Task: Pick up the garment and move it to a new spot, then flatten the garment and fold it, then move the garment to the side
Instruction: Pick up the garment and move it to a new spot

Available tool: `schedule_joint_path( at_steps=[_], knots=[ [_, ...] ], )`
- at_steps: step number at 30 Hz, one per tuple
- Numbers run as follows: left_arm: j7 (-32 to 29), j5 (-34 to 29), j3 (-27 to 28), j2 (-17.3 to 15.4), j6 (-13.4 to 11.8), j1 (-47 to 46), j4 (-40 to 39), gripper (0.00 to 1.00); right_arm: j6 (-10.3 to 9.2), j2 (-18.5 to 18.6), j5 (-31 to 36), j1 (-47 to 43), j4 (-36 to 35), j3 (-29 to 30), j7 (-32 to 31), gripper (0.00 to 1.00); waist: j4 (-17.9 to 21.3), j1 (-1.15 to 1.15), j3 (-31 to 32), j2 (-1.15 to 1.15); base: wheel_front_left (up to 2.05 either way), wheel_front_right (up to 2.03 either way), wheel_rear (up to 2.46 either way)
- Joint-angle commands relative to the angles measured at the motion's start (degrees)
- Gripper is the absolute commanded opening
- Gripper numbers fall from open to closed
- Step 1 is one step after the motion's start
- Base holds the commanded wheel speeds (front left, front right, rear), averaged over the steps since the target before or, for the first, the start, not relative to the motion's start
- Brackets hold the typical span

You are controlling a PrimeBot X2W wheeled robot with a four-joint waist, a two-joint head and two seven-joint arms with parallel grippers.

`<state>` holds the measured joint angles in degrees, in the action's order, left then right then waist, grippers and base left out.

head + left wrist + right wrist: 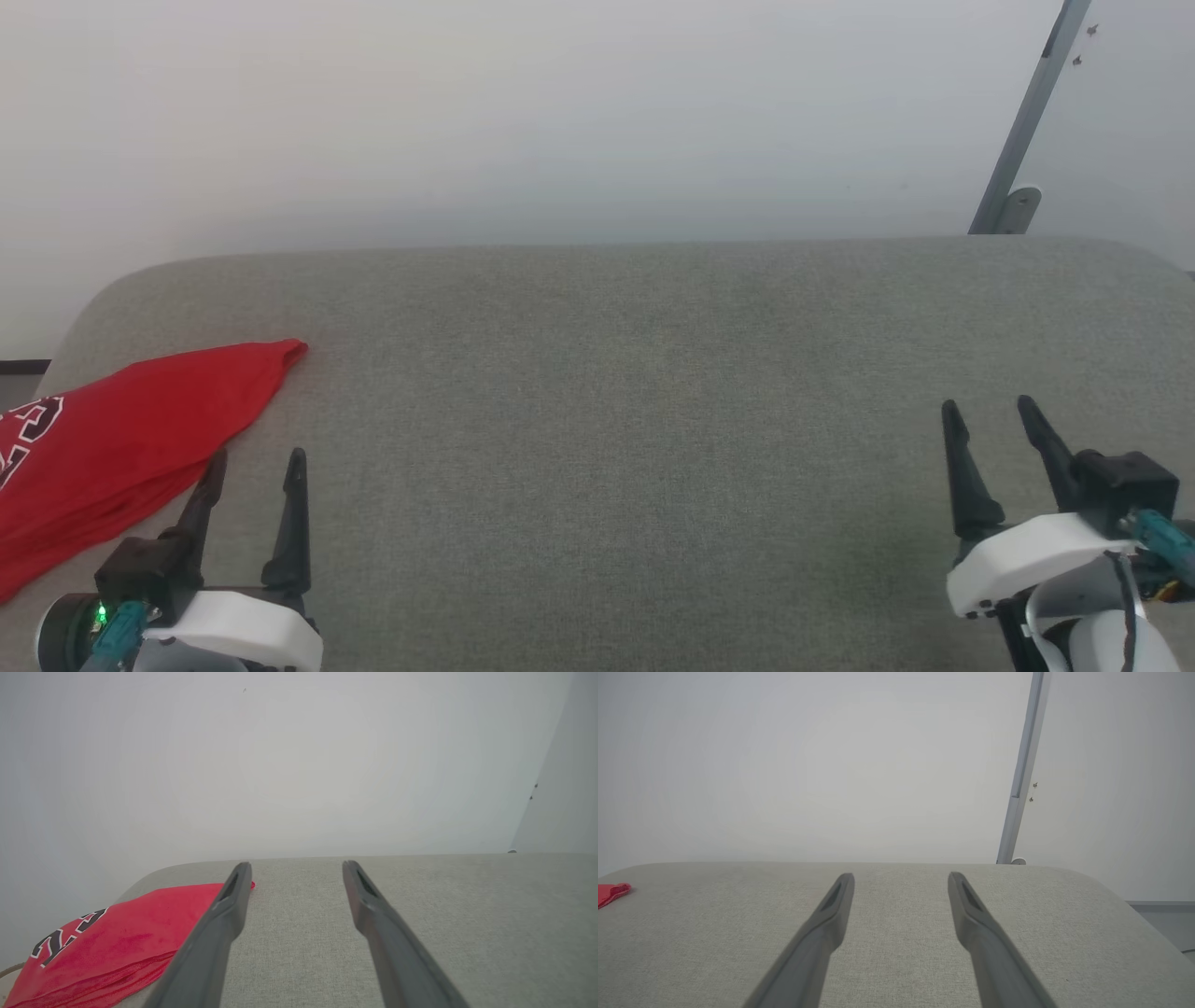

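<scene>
The red garment (121, 439), layered, with dark white-edged letters showing, lies at the frame's lower left on the grey pad (607, 392). The left gripper (259, 457) and right gripper (988, 404) both gape, empty.

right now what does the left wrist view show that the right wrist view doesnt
Left wrist view: the open left hand beside the red shirt, its wide body and dark lettering. Right wrist view: the open right hand and a clear grey pole up the wall. Both: the grey cushion, the white wall and the shirt, just its tip in the right wrist view.
</scene>
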<state>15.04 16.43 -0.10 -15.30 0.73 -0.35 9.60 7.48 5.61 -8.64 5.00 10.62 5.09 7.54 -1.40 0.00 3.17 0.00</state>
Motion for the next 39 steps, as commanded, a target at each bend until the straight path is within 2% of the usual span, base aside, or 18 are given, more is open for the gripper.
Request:
schedule_joint_path(
  at_steps=[1,5,12,28,39],
  knots=[
    [0.2,0.04,0.07,0.05,0.09,0.02,0.36,1.0,0.02,0.03,-0.23,0.19,-0.49,-0.57,-0.05,1.0,-0.11,0.0,0.0,0.0,0.0,0.0,0.0],
    [0.08,0.67,1.1,-0.28,-0.87,-0.42,0.94,1.0,0.02,0.44,-1.09,0.39,-0.7,-2.41,-0.34,1.0,-0.79,0.0,0.17,0.0,0.0,0.0,0.0],
    [-0.66,1.9,2.18,-1.15,-1.47,-0.36,1.02,1.0,0.02,1.5,-2.58,0.98,-0.27,-5.39,-0.82,1.0,-4.26,0.0,0.94,0.0,0.0,0.0,0.0],
    [-4.9,3.24,3.6,-1.77,-4.39,1.44,-1.95,1.0,0.02,2.38,-5.37,3.99,2.36,-12.19,-0.86,1.0,-16.94,0.0,2.73,0.0,0.0,0.0,0.0],
    [-7.81,4.98,3.93,-0.93,-6.16,1.24,-5.85,1.0,0.01,2.47,-6.16,5.93,4.07,-14.29,-0.1,1.0,-22.14,0.0,2.93,0.0,0.0,0.0,0.0]
  ],
)
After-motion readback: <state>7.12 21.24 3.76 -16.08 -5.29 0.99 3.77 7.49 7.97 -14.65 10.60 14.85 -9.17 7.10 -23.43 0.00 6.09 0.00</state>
